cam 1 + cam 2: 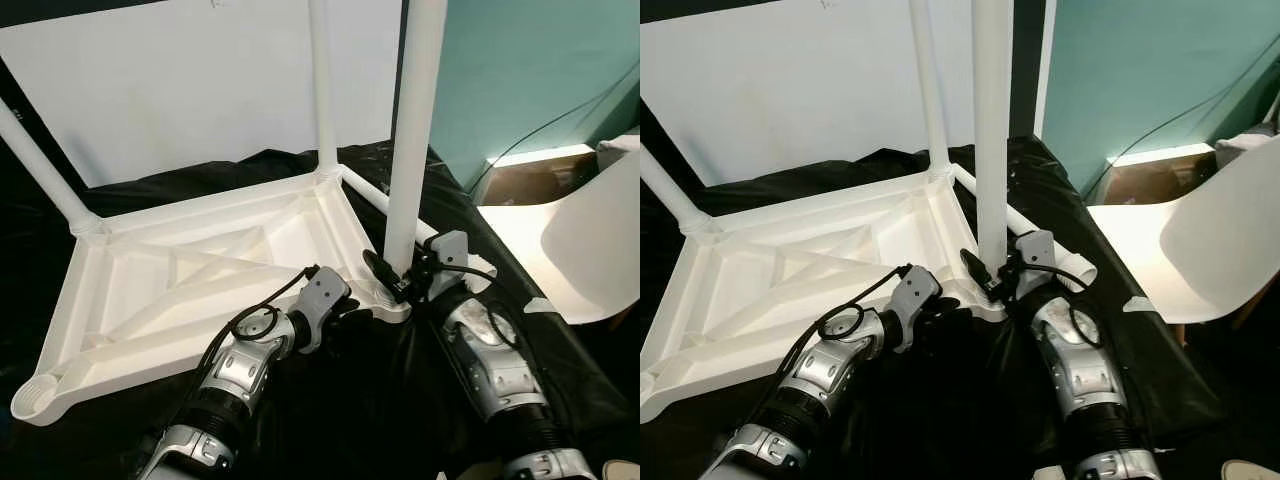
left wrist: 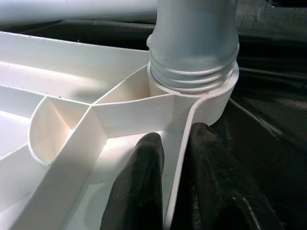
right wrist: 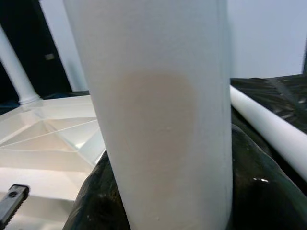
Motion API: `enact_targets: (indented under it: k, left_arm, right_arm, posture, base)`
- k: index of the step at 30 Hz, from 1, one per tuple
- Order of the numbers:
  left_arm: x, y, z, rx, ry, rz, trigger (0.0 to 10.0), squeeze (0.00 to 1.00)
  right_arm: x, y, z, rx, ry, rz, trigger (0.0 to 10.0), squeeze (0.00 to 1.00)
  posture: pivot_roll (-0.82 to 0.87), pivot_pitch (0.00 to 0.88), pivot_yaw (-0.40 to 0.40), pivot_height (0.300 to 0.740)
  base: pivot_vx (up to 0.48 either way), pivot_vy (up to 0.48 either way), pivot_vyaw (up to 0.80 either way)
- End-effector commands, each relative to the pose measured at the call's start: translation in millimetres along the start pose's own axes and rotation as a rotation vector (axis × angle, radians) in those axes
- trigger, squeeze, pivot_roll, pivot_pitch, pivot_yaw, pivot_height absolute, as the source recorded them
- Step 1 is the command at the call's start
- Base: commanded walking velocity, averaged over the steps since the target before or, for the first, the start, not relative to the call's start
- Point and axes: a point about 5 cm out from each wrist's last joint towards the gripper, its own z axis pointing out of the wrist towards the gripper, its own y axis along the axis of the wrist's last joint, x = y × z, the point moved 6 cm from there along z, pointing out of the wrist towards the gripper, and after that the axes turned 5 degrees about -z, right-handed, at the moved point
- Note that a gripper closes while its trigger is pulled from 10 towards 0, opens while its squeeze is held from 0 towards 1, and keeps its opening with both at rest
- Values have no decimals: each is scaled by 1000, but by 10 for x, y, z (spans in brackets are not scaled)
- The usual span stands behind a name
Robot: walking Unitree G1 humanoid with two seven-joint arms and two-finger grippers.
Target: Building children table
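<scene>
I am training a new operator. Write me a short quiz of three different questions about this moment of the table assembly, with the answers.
1. True or false: the table top lies upside down on the black cloth.
2. How many legs stand upright in corner sockets?
3. Which hand grips the near leg? A) left B) right

Key
1. True; its ribbed underside faces up.
2. Three. One more leg lies loose on the cloth, and the near left socket is empty.
3. B. The right hand is closed around the leg's base, while the left hand pinches the table top's rim beside that socket.
</scene>
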Motion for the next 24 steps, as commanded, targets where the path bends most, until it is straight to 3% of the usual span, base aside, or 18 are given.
enact_targets:
  k: [1,6,7,8,9,10,11,16,17,20,24]
  left_arm:
    - [-243,-408,84,129,-74,-88,10000,0]
    - [-234,-402,82,128,-72,-86,10000,0]
    - [-233,-393,86,125,-72,-87,10000,0]
    - [-233,-393,86,125,-72,-87,10000,0]
    - [-232,-389,89,122,-70,-90,10000,0]
    - [-230,-386,91,120,-68,-94,10000,0]
    - [-227,-386,90,118,-66,-96,10000,0]
    - [-223,-387,90,118,-64,-97,10000,0]
    - [-224,-385,93,117,-65,-97,10000,0]
    - [-229,-375,105,114,-67,-96,10000,0]
    - [-232,-372,112,113,-68,-97,10000,0]
  right_arm:
    - [181,-111,59,37,13,34,0,0]
    - [64,-99,61,17,-107,28,0,0]
    - [52,-99,71,13,-138,30,4745,0]
    - [52,-99,71,13,-138,30,4745,0]
    - [81,-106,83,19,-114,31,10000,0]
    - [106,-110,92,21,-96,30,10000,0]
    - [146,-104,102,22,-48,45,10000,1000]
    - [232,-80,87,24,108,42,10000,1000]
    - [243,-73,65,28,166,35,10000,0]
    - [237,-44,-2,35,290,-1,10000,0]
    - [214,-40,-38,47,347,-22,10000,0]
  posture:
    - [49,0,49,740]
    - [53,0,47,740]
    - [55,0,44,740]
    - [55,0,44,740]
    - [56,0,42,740]
    - [56,0,42,740]
    - [55,0,42,740]
    - [48,0,40,740]
    - [48,0,40,740]
    - [44,0,39,740]
    - [36,0,38,740]
  base:
    - [0,0,0]
    - [0,0,0]
    - [0,0,0]
    - [0,0,0]
    - [0,0,0]
    - [0,0,0]
    - [0,0,0]
    - [0,0,0]
    - [0,0,0]
    - [0,0,0]
    - [0,0,0]
